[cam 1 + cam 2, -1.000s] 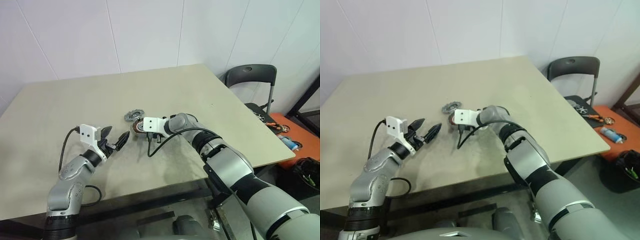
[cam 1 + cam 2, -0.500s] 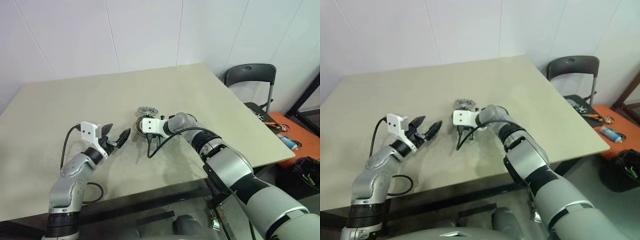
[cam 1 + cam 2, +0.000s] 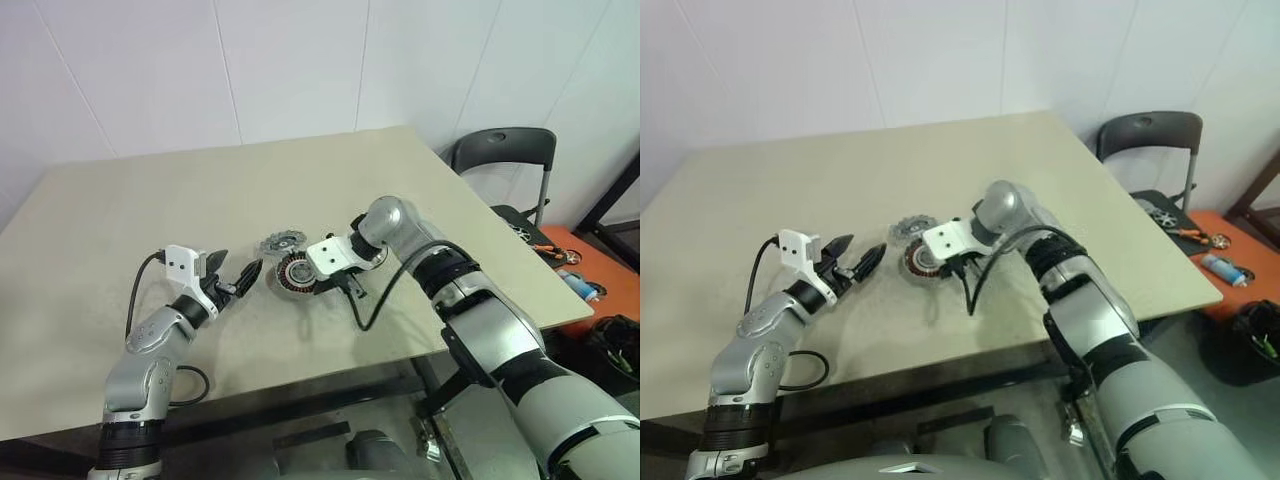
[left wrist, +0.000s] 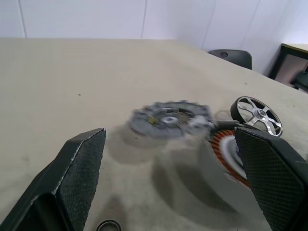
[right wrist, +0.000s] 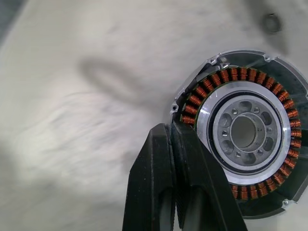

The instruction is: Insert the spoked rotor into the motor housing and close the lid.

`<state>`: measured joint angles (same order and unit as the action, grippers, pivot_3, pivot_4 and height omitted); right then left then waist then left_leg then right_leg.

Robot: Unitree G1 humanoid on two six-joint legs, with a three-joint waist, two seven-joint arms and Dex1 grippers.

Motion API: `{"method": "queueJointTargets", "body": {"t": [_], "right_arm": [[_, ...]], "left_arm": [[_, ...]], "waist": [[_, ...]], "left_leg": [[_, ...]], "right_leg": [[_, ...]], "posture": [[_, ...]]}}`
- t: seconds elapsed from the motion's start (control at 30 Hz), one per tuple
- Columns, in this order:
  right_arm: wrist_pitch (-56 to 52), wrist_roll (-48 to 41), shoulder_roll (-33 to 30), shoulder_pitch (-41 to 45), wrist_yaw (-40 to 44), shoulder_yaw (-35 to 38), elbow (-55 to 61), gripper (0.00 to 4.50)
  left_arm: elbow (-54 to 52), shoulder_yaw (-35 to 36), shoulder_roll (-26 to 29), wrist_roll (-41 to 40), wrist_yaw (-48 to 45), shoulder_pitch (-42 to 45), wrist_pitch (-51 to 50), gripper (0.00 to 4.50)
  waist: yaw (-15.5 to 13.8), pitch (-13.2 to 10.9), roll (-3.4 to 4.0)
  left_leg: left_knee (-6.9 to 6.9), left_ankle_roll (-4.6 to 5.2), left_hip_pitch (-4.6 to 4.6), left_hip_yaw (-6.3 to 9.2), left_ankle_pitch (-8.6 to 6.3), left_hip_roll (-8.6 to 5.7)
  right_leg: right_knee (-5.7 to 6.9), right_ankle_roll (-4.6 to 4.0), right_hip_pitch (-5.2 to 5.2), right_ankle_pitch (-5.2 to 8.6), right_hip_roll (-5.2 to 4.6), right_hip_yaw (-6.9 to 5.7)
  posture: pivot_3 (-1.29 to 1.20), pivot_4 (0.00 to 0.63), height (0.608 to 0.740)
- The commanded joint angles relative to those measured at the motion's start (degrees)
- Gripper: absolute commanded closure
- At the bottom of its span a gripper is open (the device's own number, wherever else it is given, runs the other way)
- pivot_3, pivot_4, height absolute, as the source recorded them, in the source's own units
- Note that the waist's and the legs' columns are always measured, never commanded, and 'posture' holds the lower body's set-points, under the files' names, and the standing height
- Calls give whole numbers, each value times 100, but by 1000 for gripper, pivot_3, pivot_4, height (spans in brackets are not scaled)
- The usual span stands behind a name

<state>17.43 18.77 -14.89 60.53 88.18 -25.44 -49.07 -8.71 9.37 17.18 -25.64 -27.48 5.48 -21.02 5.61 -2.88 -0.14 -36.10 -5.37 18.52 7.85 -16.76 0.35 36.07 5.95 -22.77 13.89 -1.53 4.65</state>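
**Right arm bent over the housing, left arm held level beside it**

The housing is held by the right gripper above the table, near its middle, with the ring of copper windings facing up. The lid hangs above the table just behind the housing, close to it; whether the two touch cannot be told. In the left wrist view a spoked rotor stands on edge beyond the housing.

The right arm is reached in from the right, with the elbow raised and the wrist bent down and toward the left. The right gripper is pointed steeply down at the housing's rim. Its two fingers are pressed together on the rim, and their tips sit at the edge of the housing beside the windings.

The left arm is stretched forward low over the table, its forearm angled toward the right. The left gripper is held about level, aimed at the housing and just short of it. Its fingers are spread wide apart and nothing is held.
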Motion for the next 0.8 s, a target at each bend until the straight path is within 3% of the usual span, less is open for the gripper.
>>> {"method": "queueJointTargets", "body": {"t": [0.03,0.17,0.37,0.7,0.8], "right_arm": [[-195,-124,-239,-156,-26,-3,800,4468],[-941,-341,-430,-555,143,29,1624,4468],[-1940,-430,-406,-830,36,-24,1930,4468],[-1787,-357,-452,-977,-83,-358,1895,4468],[-1726,-501,-469,-995,18,-353,1854,3835]], "left_arm": [[-42,82,-44,-110,23,246,52,0],[54,21,-22,-13,-34,285,91,0],[101,10,-26,-23,-58,374,61,0],[196,16,24,41,-95,447,72,0],[138,15,35,-21,-136,424,10,0]], "waist": [[-14,0,-1],[-23,-1,-1],[-24,-1,-1],[-12,0,-2],[-20,0,-2]], "left_leg": [[-2,0,0,1,0,0],[-2,0,1,0,0,0],[-2,0,0,-1,0,0],[-4,0,-4,-2,0,0],[-4,0,-4,-1,0,0]], "right_leg": [[1,0,0,0,0,-1],[-1,2,1,2,0,0],[0,-1,0,0,0,-1],[0,7,4,4,0,0],[-1,8,5,5,0,-1]], "posture": [[0,0,740],[0,0,740],[0,0,740],[0,0,740],[0,0,740]]}}
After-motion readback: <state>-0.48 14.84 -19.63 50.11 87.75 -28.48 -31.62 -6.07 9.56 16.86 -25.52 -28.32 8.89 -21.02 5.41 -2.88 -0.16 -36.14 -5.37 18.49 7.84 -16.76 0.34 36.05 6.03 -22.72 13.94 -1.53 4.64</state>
